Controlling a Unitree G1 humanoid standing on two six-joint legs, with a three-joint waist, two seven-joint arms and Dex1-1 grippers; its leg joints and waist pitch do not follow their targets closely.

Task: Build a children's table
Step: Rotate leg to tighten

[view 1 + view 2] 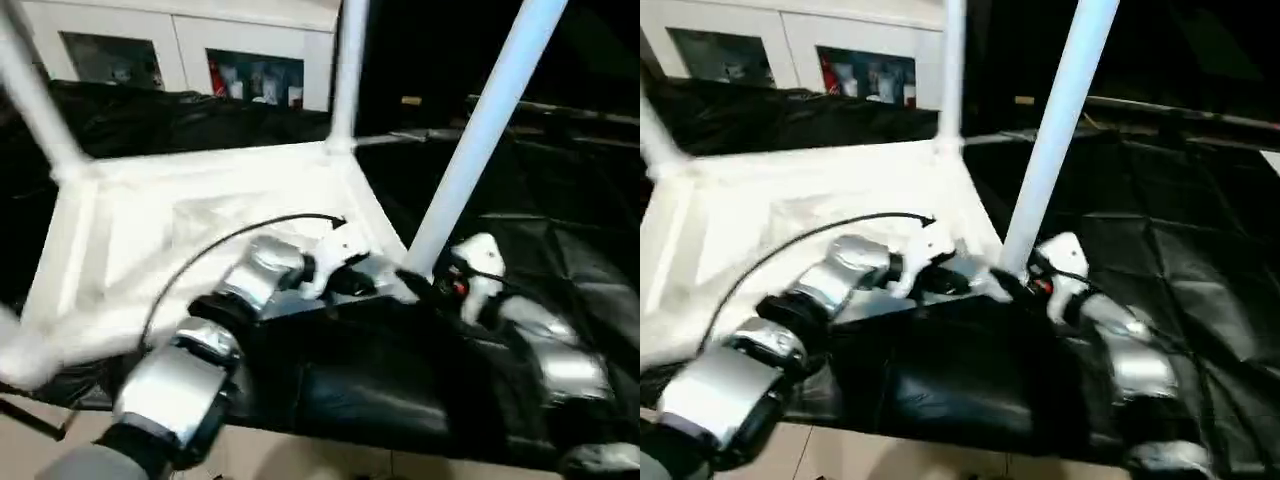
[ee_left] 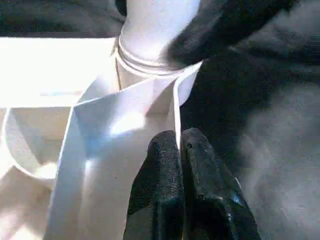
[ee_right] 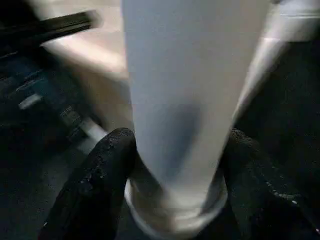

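The large white plastic rectangular tabletop [image 1: 200, 240] lay upside down on the black-draped work table [image 1: 560, 250], ribbed underside up. Four long white tapered tube legs stood in its corner sockets: the far-left leg [image 1: 35, 100], the far-right leg [image 1: 345, 70], the near-left leg, and the near-right leg [image 1: 480, 130], which leaned to the right. The right gripper [image 3: 175, 185] was clamped around the base of that near-right leg, one black finger on each side. The left gripper [image 2: 181, 150] had its two fingers pressed together on the thin white edge of the tabletop's rim, just beside the same socket. White cabinets [image 1: 180, 50] stood at the far side.
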